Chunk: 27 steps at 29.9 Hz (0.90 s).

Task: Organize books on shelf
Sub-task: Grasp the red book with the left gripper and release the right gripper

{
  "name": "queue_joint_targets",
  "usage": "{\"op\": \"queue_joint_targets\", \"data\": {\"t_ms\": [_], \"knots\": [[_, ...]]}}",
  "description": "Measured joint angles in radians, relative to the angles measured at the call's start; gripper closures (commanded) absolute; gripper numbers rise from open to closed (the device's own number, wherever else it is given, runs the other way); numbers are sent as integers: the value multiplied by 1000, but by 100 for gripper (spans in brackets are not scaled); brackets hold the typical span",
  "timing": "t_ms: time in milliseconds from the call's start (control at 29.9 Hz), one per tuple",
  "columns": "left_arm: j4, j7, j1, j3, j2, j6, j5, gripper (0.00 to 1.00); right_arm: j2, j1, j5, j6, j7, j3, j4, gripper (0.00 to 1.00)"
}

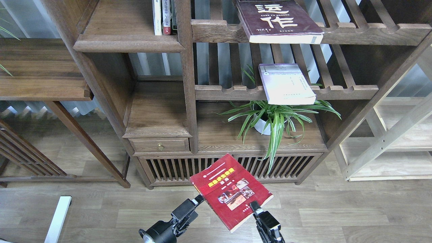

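My right gripper (pixel 253 206) is shut on the near edge of the bright red book (pixel 229 189) and holds it tilted in the air in front of the cabinet doors. The tip of my left gripper (pixel 198 199) is at the book's left edge; its fingers look dark and I cannot tell them apart. The maroon book (pixel 278 20) lies on the upper slatted rack. The pale lavender book (pixel 287 84) lies on the lower slatted rack. A solid dark-brown shelf (pixel 158 130) sits bare in the bookcase's left column, above a small drawer.
A higher solid board (pixel 128 42) carries slim white and red volumes (pixel 163 17). A potted spider plant (pixel 273 118) stands under the lavender book. A side table (pixel 40 74) is at the left, a light pine frame (pixel 388 141) at the right.
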Motion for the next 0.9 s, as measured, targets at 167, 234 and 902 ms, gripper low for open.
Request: {"op": "queue_joint_targets", "data": {"t_ms": [167,234,902], "knots": [[-30,0,-7,3,0,0,-47,2,5,12,0,0,0,-23,-1,80],[-35,0,-10,7,0,0,-56,2,5,13,0,0,0,-30,-1,80],[-36,5,-53,81,0,0,-128,40,6,12,0,0,0,-36,-6,79]]}}
